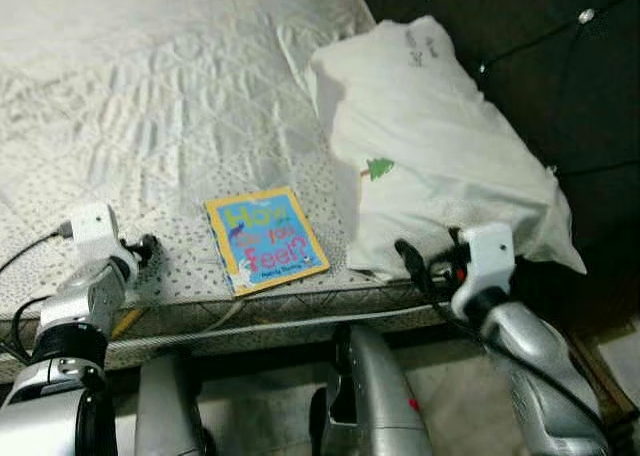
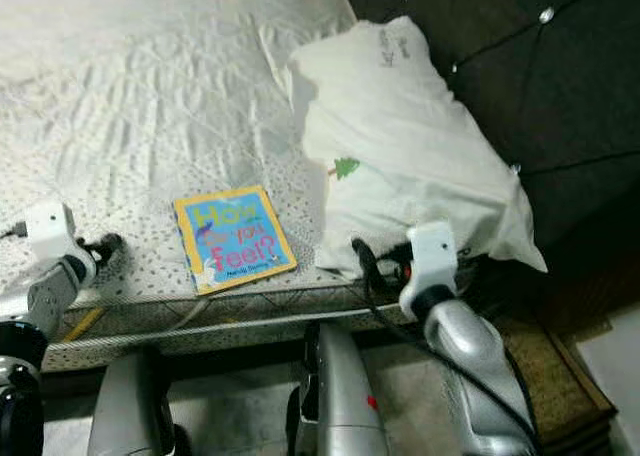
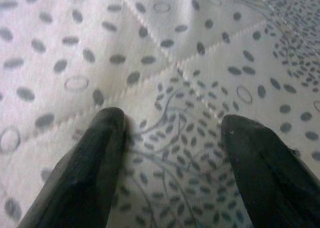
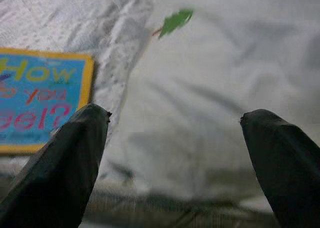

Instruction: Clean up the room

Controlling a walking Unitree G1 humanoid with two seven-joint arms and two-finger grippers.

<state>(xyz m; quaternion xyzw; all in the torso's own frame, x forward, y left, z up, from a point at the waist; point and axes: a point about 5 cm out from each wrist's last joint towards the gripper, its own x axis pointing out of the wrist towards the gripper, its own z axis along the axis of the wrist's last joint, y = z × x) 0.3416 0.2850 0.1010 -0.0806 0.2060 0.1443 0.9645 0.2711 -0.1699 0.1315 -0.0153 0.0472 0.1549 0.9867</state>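
Looking down from the head, you see the book [image 1: 265,239] lying untouched near the mattress [image 1: 180,106] edge, beside the pillow [image 1: 430,146]. Your left gripper [image 3: 172,138] hangs spread over bare mattress. Your right gripper [image 4: 172,138] gapes empty before the pillow; tidying looks barely begun.

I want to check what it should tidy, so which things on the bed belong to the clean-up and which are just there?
Part of the job:
book, lying flat near the mattress edge
pillow, slumped at the bed's corner, right gripper open in front of it

Just there:
mattress
dark headboard
left gripper, open over the mattress
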